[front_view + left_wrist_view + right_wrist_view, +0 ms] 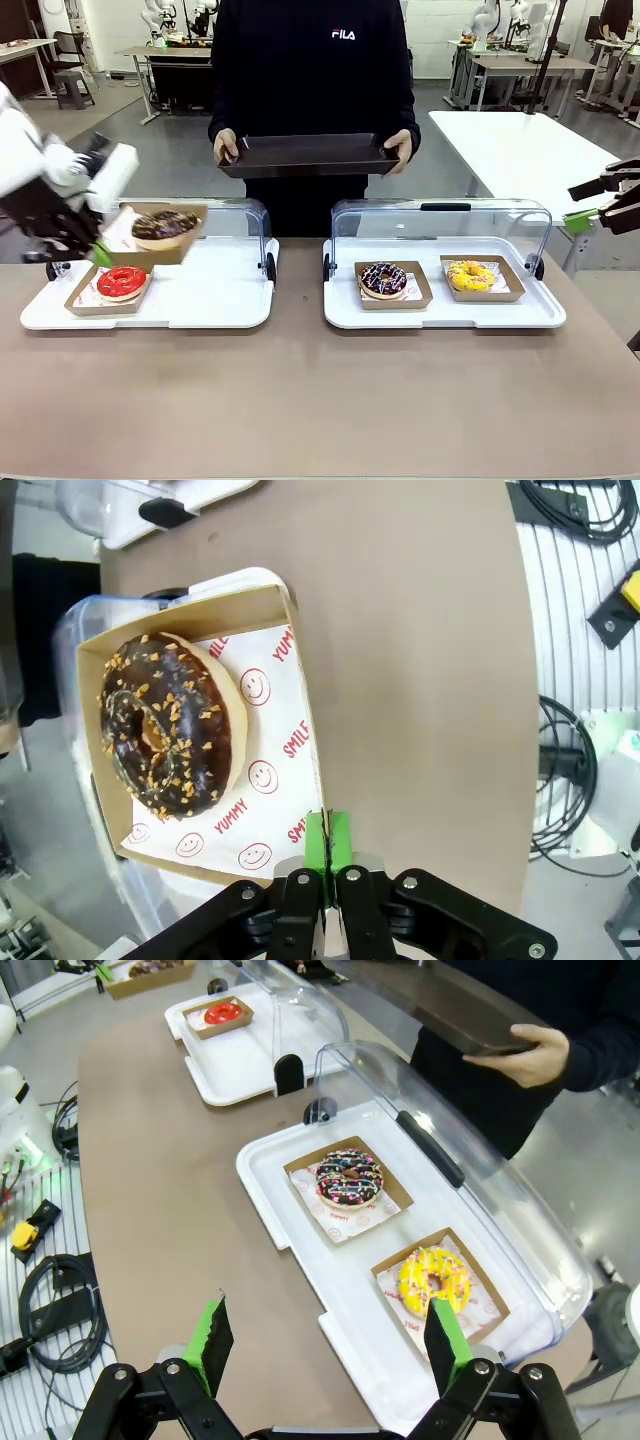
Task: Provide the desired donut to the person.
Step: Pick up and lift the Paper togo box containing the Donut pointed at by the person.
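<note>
Grey floor (180,150), white side table (520,150), cluttered workbenches (140,52) beyond.

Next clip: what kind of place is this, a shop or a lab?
Most likely a robotics lab staged as a donut counter: boxed donuts sit on white display trays with clear lids, the person holds a dark serving tray, and loose cables lie beside the table, with work tables behind.

The right gripper (328,1325) is seen at the bottom edge, its green pads spread wide with nothing between them. Beyond it, mid-frame, a white tray (345,1290) is shown under a raised clear lid (500,1210). On it, a sprinkled chocolate donut (349,1177) and a yellow donut (434,1279) are set in separate cardboard boxes. At upper right, a dark tray (440,1005) is held by the person's hand (522,1055).
</note>
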Robot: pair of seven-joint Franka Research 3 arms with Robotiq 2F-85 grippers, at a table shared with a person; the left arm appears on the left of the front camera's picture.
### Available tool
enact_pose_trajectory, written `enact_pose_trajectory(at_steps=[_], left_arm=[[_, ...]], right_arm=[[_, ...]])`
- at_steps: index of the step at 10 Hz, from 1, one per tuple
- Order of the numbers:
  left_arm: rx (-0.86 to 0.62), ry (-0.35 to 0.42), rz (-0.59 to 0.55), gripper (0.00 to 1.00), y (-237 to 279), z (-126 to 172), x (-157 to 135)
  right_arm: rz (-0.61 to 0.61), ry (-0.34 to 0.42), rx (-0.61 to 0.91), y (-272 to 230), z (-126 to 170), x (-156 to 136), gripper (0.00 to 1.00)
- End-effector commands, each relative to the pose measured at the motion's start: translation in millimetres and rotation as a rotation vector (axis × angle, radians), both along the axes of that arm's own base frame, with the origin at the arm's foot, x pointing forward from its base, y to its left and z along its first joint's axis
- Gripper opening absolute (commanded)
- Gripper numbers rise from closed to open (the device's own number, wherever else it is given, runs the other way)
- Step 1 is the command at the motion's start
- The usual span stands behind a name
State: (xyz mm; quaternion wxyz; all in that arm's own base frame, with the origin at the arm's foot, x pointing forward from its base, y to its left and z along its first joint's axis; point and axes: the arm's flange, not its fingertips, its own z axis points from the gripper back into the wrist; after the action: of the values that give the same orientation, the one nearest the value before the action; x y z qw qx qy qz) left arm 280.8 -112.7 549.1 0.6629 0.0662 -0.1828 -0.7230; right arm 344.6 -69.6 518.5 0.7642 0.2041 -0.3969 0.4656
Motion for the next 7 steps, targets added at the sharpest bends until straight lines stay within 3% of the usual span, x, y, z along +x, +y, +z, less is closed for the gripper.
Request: enact_pose_trajectory(at_steps=[1,2,3,7], left_arm=[[0.002,-0.035,0.027,0.01,33,-59,-46],[-0.020,-0.010,-0.025,0.01,33,-62,-40],[-0.002,-0.015,0.010,0.01,13,10,-8],[-0.002,-0.015,0.010,0.01,13,10,-8]], right_arm=[[0.014,-0.020,0.024,0,-1,2,1.00],[0.014,-0.020,0.024,0,-1,2,1.00],[0.014,-0.020,0.024,0,-1,2,1.00],[0.014,-0.020,0.024,0,-1,2,1.00]])
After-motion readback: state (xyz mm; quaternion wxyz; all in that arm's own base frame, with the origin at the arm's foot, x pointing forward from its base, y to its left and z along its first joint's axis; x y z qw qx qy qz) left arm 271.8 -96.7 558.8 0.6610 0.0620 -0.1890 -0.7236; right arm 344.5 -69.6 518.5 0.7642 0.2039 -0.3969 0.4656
